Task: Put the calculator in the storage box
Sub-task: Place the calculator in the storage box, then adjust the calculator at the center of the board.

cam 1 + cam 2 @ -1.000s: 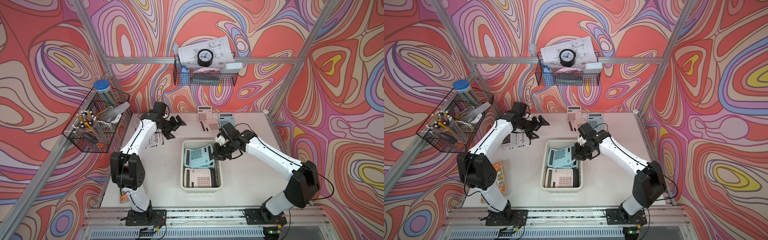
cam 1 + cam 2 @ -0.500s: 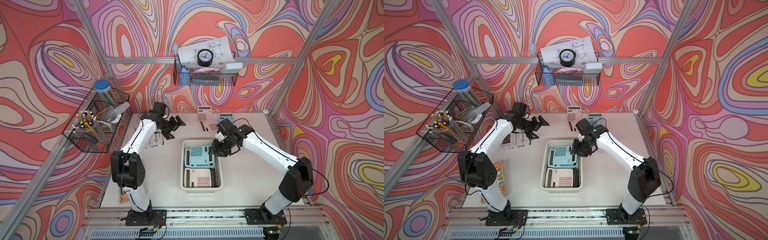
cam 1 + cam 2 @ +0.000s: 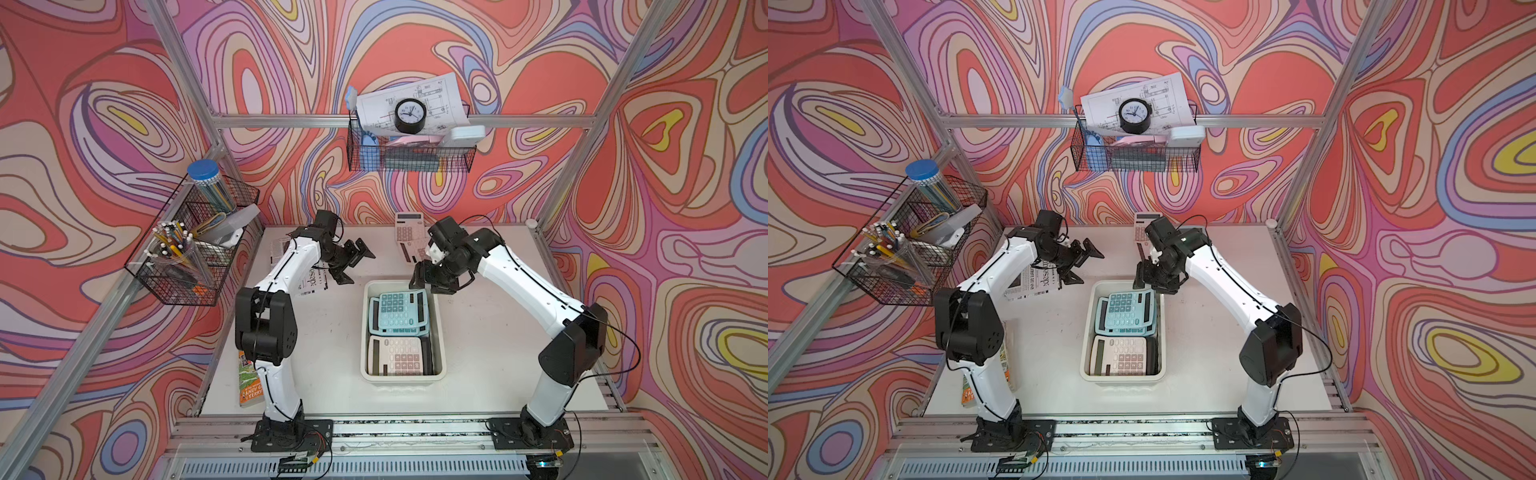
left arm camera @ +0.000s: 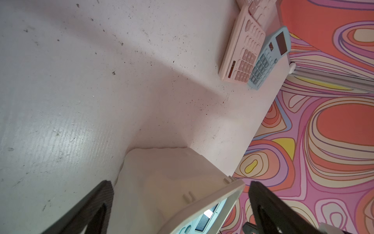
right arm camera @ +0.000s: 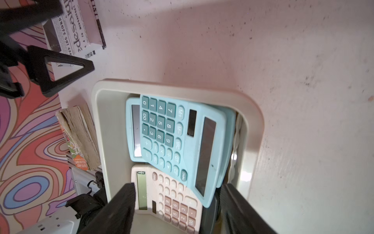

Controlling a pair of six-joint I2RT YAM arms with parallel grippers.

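Your blue calculator point(image 3: 400, 309) lies inside the storage box point(image 3: 403, 377), at its far end, tilted on a second blue calculator point(image 5: 131, 129), with a pink calculator point(image 3: 399, 357) filling the near end. The right gripper point(image 3: 434, 284) hovers over the box's far right corner, jaws parted and empty. The left gripper point(image 3: 353, 264) gapes wide, holding nothing, far left of the box. This placement looks done, though spare calculators point(image 4: 242, 54) wait at the table's point(image 3: 332, 353) far edge.
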